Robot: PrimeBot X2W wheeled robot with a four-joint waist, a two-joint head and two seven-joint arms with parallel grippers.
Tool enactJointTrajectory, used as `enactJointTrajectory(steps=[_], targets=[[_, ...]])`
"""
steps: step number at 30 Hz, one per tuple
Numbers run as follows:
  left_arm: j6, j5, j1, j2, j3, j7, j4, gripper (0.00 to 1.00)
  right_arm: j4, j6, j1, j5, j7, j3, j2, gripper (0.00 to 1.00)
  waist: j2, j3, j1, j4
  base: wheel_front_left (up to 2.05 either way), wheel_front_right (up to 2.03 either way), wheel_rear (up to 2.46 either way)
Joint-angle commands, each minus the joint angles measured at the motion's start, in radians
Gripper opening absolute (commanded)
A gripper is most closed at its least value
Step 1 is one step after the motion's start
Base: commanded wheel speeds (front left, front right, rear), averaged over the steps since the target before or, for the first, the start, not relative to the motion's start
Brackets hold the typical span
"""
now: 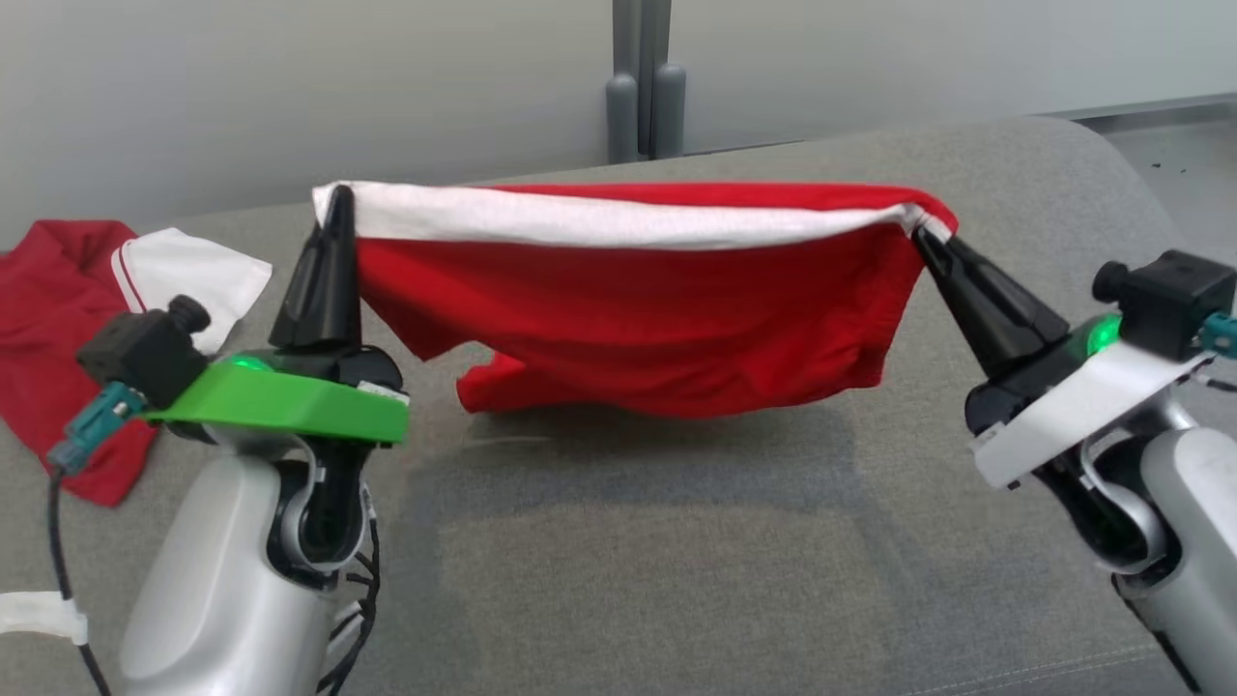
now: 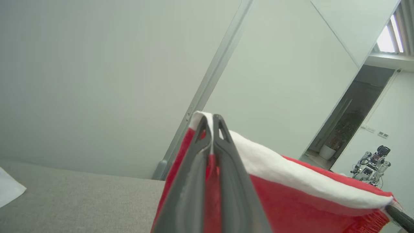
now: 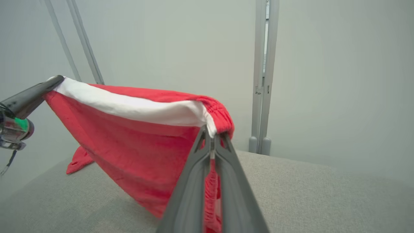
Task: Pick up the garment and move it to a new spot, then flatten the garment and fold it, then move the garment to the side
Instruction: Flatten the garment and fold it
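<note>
The grey cushion (image 1: 628,561) takes up most of the head view, with a pale wall (image 1: 290,87) and a grey post (image 1: 646,87) beyond its far edge. The red garment (image 1: 638,319) with a white band along its top hangs in the air above the middle of the cushion, stretched left to right between the two arms. A second red and white garment (image 1: 58,319) lies crumpled at the far left of the cushion, well apart from the hanging one.

The left gripper (image 1: 338,198) has its jaws clamped on the garment's top left corner. The right gripper (image 1: 923,237) has its jaws clamped on the top right corner, where the fabric bunches into a gathered edge.

The step in hand looks like the carry to a new spot, or the start of flattening, since the cloth is up and spread but not yet laid down. The next move probably calls for lowering both arms together with the top edge kept taut. That way the bottom edge would land first and the rest would lie flat without wrinkles.

The bottom left corner curls under. Whether the bottom edge brushes the cushion or hangs just above its shadow is hard to tell. The garment's far side is hidden, so its kind stays unclear. The second garment is cut off by the left edge of the head view.
</note>
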Motion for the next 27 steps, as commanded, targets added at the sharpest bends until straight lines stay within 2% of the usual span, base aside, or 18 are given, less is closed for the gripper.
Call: enactJointTrajectory(steps=[1,8,11,17,22,27], targets=[[0.015,-0.005,0.014,0.018,0.015,0.010,-0.060,0.00,-0.058,0.000,-0.021,0.006,0.025,-0.022,-0.016,0.00,0.0000,-0.046,0.0000,-0.008,0.00,0.00,0.00],[0.086,0.001,-0.006,0.072,0.062,0.065,-0.330,0.00,-0.252,0.000,-0.063,0.028,0.119,-0.127,-0.020,0.00,0.0000,-0.075,0.0000,-0.018,0.00,0.00,0.00],[0.118,0.008,-0.012,0.093,0.079,0.091,-0.441,0.00,-0.290,0.000,-0.068,0.022,0.149,-0.173,-0.013,0.00,0.0000,-0.077,0.0000,-0.019,0.00,0.00,0.00],[0.160,0.006,-0.002,0.113,0.086,0.142,-0.556,0.00,-0.299,0.000,-0.062,0.017,0.190,-0.184,0.008,0.00,0.0000,-0.064,0.0000,-0.013,0.00,0.00,0.00],[0.180,-0.016,-0.002,0.115,0.084,0.177,-0.510,0.00,-0.220,0.000,-0.102,0.012,0.202,-0.121,0.028,0.00,0.0000,-0.030,0.0000,0.000,0.00,0.00,0.00],[0.155,-0.040,-0.113,0.118,0.088,0.204,-0.333,0.00,-0.044,0.000,-0.248,-0.011,0.171,-0.008,0.057,0.00,0.0000,0.035,0.0000,0.012,0.00,0.00,0.00]])
